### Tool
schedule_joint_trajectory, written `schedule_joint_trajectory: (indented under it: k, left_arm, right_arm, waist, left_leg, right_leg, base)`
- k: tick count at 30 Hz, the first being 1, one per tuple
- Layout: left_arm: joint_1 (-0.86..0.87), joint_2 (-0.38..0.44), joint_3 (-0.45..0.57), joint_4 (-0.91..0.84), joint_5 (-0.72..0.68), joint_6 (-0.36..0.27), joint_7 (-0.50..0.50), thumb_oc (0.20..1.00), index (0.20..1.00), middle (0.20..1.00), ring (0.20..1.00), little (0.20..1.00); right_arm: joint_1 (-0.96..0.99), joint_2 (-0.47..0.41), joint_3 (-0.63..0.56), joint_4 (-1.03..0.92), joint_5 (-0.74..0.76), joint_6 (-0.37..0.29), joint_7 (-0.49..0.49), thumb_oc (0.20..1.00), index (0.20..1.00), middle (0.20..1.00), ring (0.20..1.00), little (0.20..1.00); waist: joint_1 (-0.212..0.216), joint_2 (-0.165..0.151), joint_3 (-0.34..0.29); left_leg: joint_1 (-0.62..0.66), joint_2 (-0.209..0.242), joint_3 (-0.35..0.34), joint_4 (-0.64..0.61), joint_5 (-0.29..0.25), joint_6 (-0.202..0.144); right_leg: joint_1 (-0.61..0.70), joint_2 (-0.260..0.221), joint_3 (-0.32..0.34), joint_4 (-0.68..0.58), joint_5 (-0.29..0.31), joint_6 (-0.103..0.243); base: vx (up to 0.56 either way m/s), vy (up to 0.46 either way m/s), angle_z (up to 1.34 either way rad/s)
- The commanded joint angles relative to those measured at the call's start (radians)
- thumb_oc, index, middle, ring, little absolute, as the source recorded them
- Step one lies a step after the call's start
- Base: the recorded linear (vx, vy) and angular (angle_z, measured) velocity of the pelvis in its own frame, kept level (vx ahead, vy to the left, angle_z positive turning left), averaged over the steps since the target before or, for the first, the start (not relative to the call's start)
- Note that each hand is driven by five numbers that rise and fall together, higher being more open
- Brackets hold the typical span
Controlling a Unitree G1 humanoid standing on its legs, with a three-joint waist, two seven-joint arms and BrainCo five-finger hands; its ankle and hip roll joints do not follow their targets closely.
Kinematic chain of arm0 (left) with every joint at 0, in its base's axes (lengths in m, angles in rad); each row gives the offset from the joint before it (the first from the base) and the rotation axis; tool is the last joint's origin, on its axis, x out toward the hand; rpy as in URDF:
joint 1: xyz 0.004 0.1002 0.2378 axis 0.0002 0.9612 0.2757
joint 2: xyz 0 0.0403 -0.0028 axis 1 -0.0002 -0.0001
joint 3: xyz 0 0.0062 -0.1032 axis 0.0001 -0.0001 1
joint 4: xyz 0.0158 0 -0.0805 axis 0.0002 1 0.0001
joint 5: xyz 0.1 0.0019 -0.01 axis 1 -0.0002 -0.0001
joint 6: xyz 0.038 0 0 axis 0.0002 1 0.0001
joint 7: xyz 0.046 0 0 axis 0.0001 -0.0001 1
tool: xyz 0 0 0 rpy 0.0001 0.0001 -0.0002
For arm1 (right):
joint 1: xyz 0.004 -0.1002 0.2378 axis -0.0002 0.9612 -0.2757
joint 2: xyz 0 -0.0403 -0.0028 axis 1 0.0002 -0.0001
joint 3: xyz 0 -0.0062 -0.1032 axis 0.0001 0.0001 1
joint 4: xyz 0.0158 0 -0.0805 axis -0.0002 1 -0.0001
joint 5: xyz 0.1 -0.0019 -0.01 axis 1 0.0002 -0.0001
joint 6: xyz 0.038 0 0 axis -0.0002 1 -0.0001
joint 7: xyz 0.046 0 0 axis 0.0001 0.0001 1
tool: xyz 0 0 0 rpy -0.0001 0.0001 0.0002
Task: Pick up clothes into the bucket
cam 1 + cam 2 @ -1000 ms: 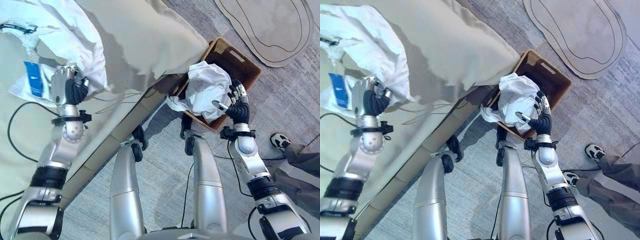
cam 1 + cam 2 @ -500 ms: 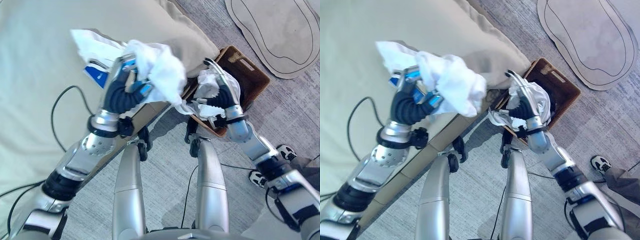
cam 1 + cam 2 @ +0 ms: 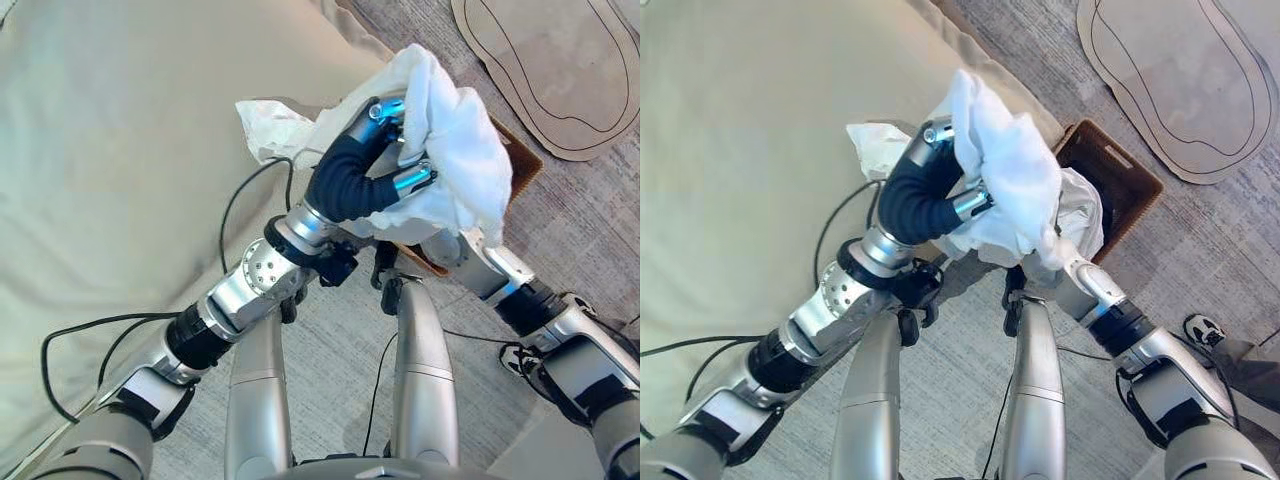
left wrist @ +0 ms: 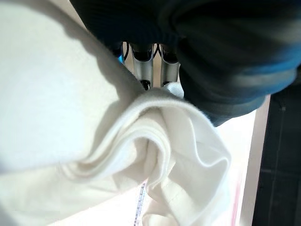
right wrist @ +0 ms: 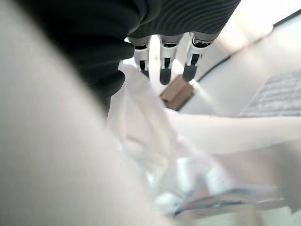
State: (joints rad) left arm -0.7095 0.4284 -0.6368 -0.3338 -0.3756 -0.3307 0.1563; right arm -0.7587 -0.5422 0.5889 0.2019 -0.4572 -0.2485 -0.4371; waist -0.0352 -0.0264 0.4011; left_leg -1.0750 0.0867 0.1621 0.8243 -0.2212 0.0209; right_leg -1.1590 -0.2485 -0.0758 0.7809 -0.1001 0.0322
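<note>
Fingers (image 3: 410, 180) of the left hand (image 3: 350, 185) clench the white garment (image 3: 455, 150).
Garment hides most of the basket (image 3: 1120, 180); right hand (image 5: 164, 61) fingers straight; no legible writing.

Bunched white garment (image 3: 450, 140) above brown basket (image 3: 1110, 175)

Most of the brown basket (image 3: 1110, 180) at upper right is covered by the raised white garment (image 3: 455, 150). The right hand (image 5: 164, 61) is hidden behind that cloth in the eye views; its fingertips are clearly visible in the wrist view. The tan mat (image 3: 560, 70) is cut off by the top edge.
</note>
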Motion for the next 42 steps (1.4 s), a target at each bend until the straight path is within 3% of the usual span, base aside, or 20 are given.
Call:
schedule_joint_trajectory:
  k: [1, 2, 3, 4, 9, 15, 21, 28, 29, 30, 37, 42]
  left_arm:
    - [-0.018, -0.068, -0.007, -0.123, -0.015, -0.040, -0.027, 0.200, 0.200, 0.200, 0.200, 0.200]
    - [-0.015, -0.076, -0.001, -0.116, -0.012, -0.039, -0.022, 0.200, 0.200, 0.200, 0.200, 0.200]
    - [-0.013, -0.072, 0.005, -0.114, -0.002, -0.037, -0.020, 0.200, 0.200, 0.200, 0.200, 0.200]
    - [-0.011, -0.068, 0.010, -0.114, 0.003, -0.036, -0.018, 0.200, 0.200, 0.200, 0.200, 0.200]
    - [0.016, -0.032, 0.072, -0.133, 0.015, -0.039, -0.002, 0.200, 0.200, 0.200, 0.200, 0.200]
    - [0.082, 0.027, 0.173, -0.147, 0.031, -0.065, 0.029, 0.200, 0.200, 0.200, 0.200, 0.200]
    - [0.268, 0.127, 0.304, -0.047, 0.165, -0.069, 0.083, 0.200, 0.200, 0.200, 0.200, 0.200]
    - [0.321, 0.150, 0.306, 0.125, 0.341, -0.020, 0.092, 0.200, 0.200, 0.200, 0.200, 0.200]
    - [0.320, 0.149, 0.305, 0.126, 0.343, -0.021, 0.093, 0.285, 0.285, 0.285, 0.285, 0.285]
    - [0.307, 0.166, 0.293, 0.134, 0.385, -0.005, 0.066, 1.000, 1.000, 1.000, 1.000, 1.000]
    - [0.320, 0.130, 0.320, 0.096, 0.311, -0.034, 0.060, 1.000, 1.000, 1.000, 1.000, 1.000]
    - [0.412, 0.130, 0.423, 0.053, 0.247, -0.076, 0.106, 1.000, 1.000, 1.000, 1.000, 1.000]
  right_arm:
    - [-0.014, 0.041, 0.032, -0.050, 0.068, -0.026, 0.008, 0.225, 0.225, 0.225, 0.225, 0.225]
    - [0.009, 0.058, 0.035, -0.051, 0.133, -0.042, 0.042, 0.200, 0.200, 0.200, 0.200, 0.200]
    - [0.025, 0.060, 0.033, -0.047, 0.161, -0.044, 0.058, 0.200, 0.200, 0.200, 0.200, 0.200]
    - [0.039, 0.061, 0.027, -0.045, 0.189, -0.046, 0.067, 0.200, 0.200, 0.200, 0.200, 0.200]
    - [0.162, 0.086, -0.053, 0.004, 0.403, -0.059, 0.109, 0.200, 0.200, 0.200, 0.200, 0.200]
    - [0.330, 0.040, -0.213, -0.036, 0.574, -0.110, 0.134, 0.200, 0.200, 0.200, 0.200, 0.200]
    - [0.496, 0.017, -0.406, -0.147, 0.831, -0.212, 0.230, 0.200, 0.200, 0.200, 0.200, 0.200]
    - [0.535, 0.074, -0.448, -0.217, 1.081, -0.245, 0.364, 0.200, 0.200, 0.200, 0.200, 0.200]
    - [0.535, 0.074, -0.449, -0.217, 1.083, -0.245, 0.366, 0.200, 0.200, 0.200, 0.200, 0.200]
    - [0.534, 0.085, -0.453, -0.239, 1.132, -0.245, 0.392, 0.200, 0.200, 0.200, 0.200, 0.200]
    - [0.518, 0.150, -0.491, -0.281, 1.238, -0.286, 0.382, 0.200, 0.200, 0.200, 0.200, 0.200]
    - [0.522, 0.175, -0.626, -0.370, 1.241, -0.366, 0.318, 0.200, 0.200, 0.200, 0.200, 0.200]
  waist:
    - [-0.013, 0.063, -0.069]
    - [-0.012, 0.065, -0.074]
    - [-0.014, 0.064, -0.069]
    - [-0.013, 0.065, -0.073]
    - [-0.018, 0.065, -0.075]
    - [-0.030, 0.057, -0.075]
    - [-0.046, 0.043, -0.067]
    - [-0.056, 0.034, -0.068]
    - [-0.056, 0.034, -0.068]
    - [-0.058, 0.034, -0.068]
    - [-0.061, 0.038, -0.067]
    - [-0.059, 0.042, -0.071]
  left_leg:
    - [-0.020, 0.041, -0.036, -0.107, 0.091, -0.025]
    - [-0.007, 0.041, -0.046, -0.106, 0.069, -0.036]
    - [-0.016, 0.042, -0.036, -0.110, 0.094, -0.025]
    - [-0.003, 0.043, -0.046, -0.107, 0.066, -0.038]
    - [-0.001, 0.047, -0.046, -0.112, 0.069, -0.040]
    - [0.006, 0.050, -0.044, -0.121, 0.071, -0.042]
    - [0.012, 0.061, -0.041, -0.115, 0.064, -0.044]
    - [0.008, 0.068, -0.038, -0.104, 0.057, -0.042]
    - [0.008, 0.068, -0.038, -0.104, 0.057, -0.041]
    - [0.006, 0.070, -0.038, -0.102, 0.056, -0.042]
    - [0.007, 0.066, -0.036, -0.107, 0.058, -0.041]
    - [0.010, 0.063, -0.039, -0.111, 0.056, -0.044]
  right_leg:
    - [0.071, -0.024, 0.035, -0.098, 0.050, 0.084]
    - [0.082, -0.019, 0.041, -0.093, 0.027, 0.093]
    - [0.076, -0.023, 0.034, -0.101, 0.050, 0.083]
    - [0.087, -0.020, 0.039, -0.093, 0.024, 0.093]
    - [0.092, -0.021, 0.035, -0.100, 0.027, 0.094]
    - [0.096, -0.023, 0.033, -0.109, 0.029, 0.098]
    - [0.098, -0.020, 0.037, -0.110, 0.029, 0.097]
    - [0.090, -0.016, 0.042, -0.104, 0.030, 0.096]
    - [0.090, -0.016, 0.043, -0.104, 0.030, 0.096]
    - [0.088, -0.015, 0.044, -0.103, 0.029, 0.096]
    - [0.086, -0.015, 0.041, -0.100, 0.029, 0.095]
    - [0.089, -0.013, 0.041, -0.103, 0.025, 0.094]
  base:
    - [0.06, -0.015, 0.03]
    - [-0.08, 0.004, 0.01]
    - [0.06, -0.011, 0.02]
    - [0.00, 0.000, 0.00]
    - [0.01, -0.001, 0.00]
    - [0.00, 0.000, 0.00]
    - [0.00, 0.000, 0.00]
    - [0.00, 0.006, -0.05]
    - [0.00, 0.005, -0.04]
    - [0.00, 0.000, 0.00]
    - [0.00, 0.000, 0.00]
    - [0.00, 0.000, 0.00]
